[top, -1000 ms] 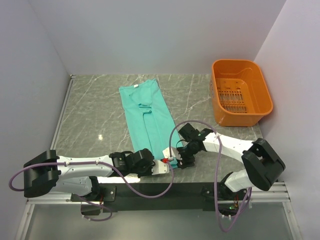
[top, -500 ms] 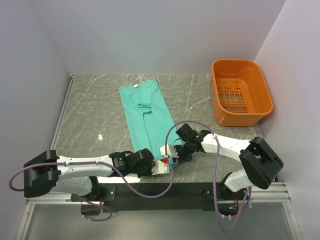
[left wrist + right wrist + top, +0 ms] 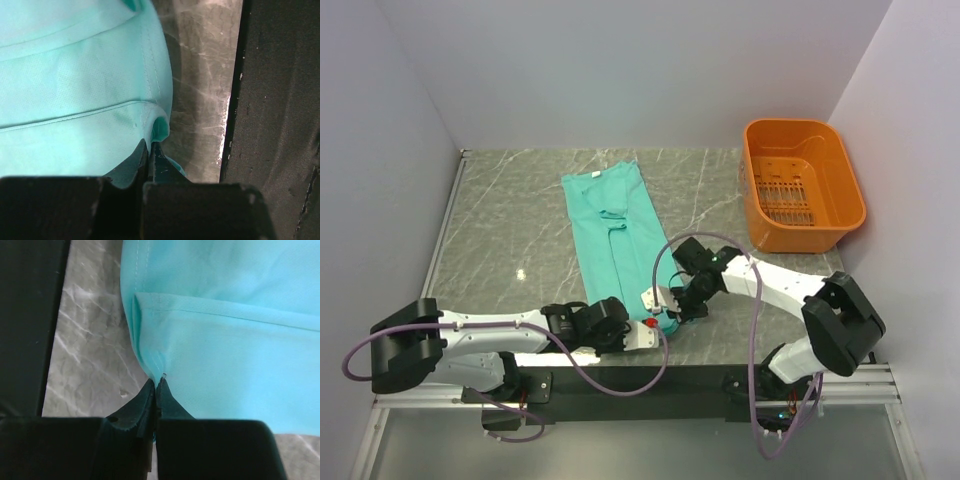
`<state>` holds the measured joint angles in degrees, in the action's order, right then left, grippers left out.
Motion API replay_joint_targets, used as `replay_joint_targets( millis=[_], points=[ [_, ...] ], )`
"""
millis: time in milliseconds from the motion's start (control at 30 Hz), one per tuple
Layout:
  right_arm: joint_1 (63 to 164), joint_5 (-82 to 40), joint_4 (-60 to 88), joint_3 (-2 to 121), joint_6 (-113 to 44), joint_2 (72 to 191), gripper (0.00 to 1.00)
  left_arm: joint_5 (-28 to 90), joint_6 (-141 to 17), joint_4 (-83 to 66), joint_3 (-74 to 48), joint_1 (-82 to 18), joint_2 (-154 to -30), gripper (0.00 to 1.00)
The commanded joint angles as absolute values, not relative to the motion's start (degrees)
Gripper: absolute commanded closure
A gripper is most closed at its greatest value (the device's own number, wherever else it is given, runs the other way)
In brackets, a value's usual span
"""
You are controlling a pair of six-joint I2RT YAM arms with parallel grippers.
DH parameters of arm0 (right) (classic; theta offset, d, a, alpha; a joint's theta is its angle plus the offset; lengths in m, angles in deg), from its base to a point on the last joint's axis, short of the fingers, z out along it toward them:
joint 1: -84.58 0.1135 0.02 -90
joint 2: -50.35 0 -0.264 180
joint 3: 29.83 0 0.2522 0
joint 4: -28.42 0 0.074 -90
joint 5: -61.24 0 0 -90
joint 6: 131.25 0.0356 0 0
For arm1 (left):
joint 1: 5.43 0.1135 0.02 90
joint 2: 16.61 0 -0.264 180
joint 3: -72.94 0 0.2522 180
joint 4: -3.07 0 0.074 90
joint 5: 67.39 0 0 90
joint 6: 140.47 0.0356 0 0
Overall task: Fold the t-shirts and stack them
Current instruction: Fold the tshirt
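Left claw [image 3: 149,146] pinched shut on near hem of t-shirt [image 3: 615,230]; small fold of cloth caught between tips. Right claw [image 3: 156,382] likewise pressed shut on hem edge, tips all but touching. Both claws set close together at shirt's near end, by front edge of worktop [image 3: 510,235]. Left arm stretched low along front edge, reaching rightward; right arm bent at elbow, reaching leftward. T-shirt laid as long narrow strip, collar at far end. Orange basket [image 3: 804,185] stood far right, well apart.

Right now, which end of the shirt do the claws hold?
The t-shirt at its near hem, pinched by left gripper and right gripper; the far end, with its white label, lies free.
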<state>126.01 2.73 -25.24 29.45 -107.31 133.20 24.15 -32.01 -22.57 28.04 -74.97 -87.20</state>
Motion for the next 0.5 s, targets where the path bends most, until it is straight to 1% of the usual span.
replay_joint_targets(
  millis=[0, 67, 233, 400, 467],
  points=[
    [123.35, 9.64, -37.09, 35.69, -113.58, 134.02, 1.00, 27.78, -29.91, -22.91, 26.75, -73.29, -85.96, 1.00],
    [121.68, 10.70, -38.07, 38.07, -113.76, 134.28, 1.00, 29.63, -29.12, -23.70, 26.13, -71.97, -84.82, 1.00],
    [118.78, 12.73, -39.74, 44.39, -112.36, 137.88, 1.00, 38.41, -25.34, -25.46, 24.20, -65.12, -82.88, 1.00],
    [116.41, 13.34, -42.37, 51.24, -110.86, 144.12, 1.00, 45.97, -21.57, -27.91, 20.43, -56.61, -84.19, 1.00],
    [115.70, 13.52, -43.52, 55.99, -110.42, 147.71, 1.00, 49.40, -19.28, -28.88, 18.67, -53.87, -86.13, 1.00]
  ],
)
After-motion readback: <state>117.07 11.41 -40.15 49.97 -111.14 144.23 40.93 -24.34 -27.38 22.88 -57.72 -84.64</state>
